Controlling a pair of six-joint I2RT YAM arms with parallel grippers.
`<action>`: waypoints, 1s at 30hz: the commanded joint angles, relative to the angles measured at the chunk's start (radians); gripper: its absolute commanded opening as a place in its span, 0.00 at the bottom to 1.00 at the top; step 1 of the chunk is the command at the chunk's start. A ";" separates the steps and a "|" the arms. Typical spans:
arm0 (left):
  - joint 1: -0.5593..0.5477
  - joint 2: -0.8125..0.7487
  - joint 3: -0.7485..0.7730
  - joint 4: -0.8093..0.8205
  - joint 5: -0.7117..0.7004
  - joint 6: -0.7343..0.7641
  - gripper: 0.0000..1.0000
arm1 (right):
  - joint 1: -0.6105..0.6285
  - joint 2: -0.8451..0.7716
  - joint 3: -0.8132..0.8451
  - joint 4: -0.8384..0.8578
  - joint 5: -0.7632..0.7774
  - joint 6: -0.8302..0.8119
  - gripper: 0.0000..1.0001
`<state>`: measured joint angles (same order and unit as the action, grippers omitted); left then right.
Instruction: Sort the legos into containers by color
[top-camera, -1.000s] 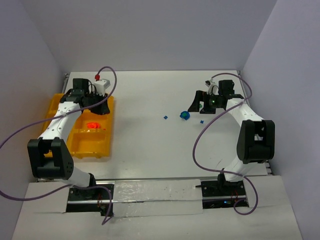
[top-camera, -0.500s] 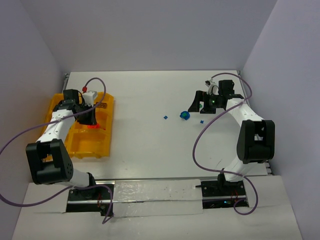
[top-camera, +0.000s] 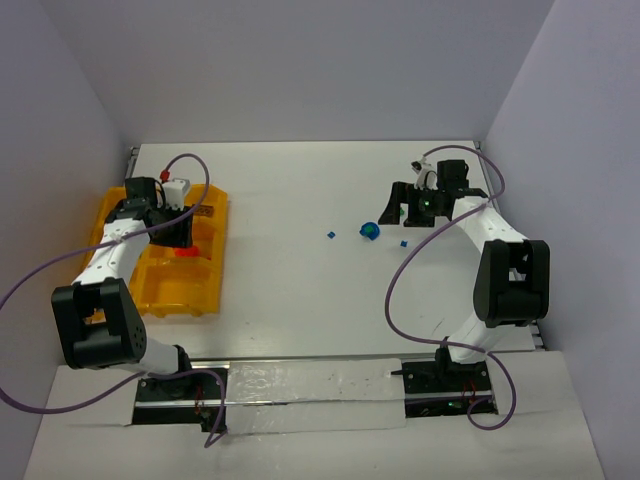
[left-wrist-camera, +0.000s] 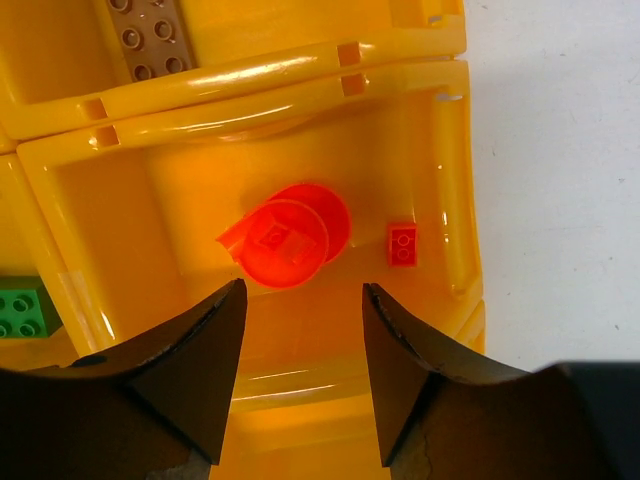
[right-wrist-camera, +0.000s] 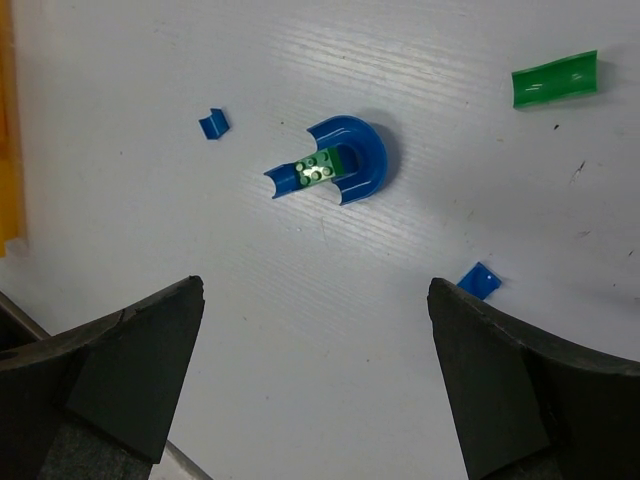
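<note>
The yellow-orange tray (top-camera: 150, 290) lies at the table's left. My left gripper (top-camera: 176, 230) hangs over its right-hand middle container (left-wrist-camera: 455, 190), open and holding nothing (left-wrist-camera: 303, 290). Just beyond the fingertips, a round orange-red lego (left-wrist-camera: 290, 237) and a small red brick (left-wrist-camera: 402, 243) rest in that container. A green brick (left-wrist-camera: 20, 313) sits in the container to the left, and a tan plate (left-wrist-camera: 150, 35) in the one beyond. My right gripper (top-camera: 403, 212) is wide open above the table (right-wrist-camera: 315, 290). Ahead of it lie a blue curved lego with a green brick on it (right-wrist-camera: 345, 160), two blue bits (right-wrist-camera: 213, 123) (right-wrist-camera: 479, 280) and a green curved piece (right-wrist-camera: 555, 78).
Purple cables loop off both arms, one over the tray's far end (top-camera: 190, 165) and one along the right arm (top-camera: 400, 290). Walls close in the table on three sides. The blue legos (top-camera: 370, 230) lie right of centre.
My left gripper swung from the tray's far right corner back over the middle-right container, and its jaws have widened. The right arm has not moved.
</note>
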<state>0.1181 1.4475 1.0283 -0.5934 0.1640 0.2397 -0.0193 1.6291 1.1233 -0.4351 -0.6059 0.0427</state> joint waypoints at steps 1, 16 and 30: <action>0.005 -0.037 0.072 0.016 0.047 0.020 0.59 | 0.005 -0.047 0.031 0.006 0.088 -0.028 1.00; 0.001 -0.070 0.312 0.071 0.294 0.071 0.62 | -0.011 0.137 0.350 -0.207 0.321 -0.203 0.98; -0.234 -0.038 0.226 0.269 0.060 -0.013 0.65 | 0.001 0.255 0.400 -0.232 0.415 0.030 0.98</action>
<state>-0.0852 1.3929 1.2486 -0.4095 0.3005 0.2739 -0.0219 1.8900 1.4918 -0.6655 -0.2239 -0.0210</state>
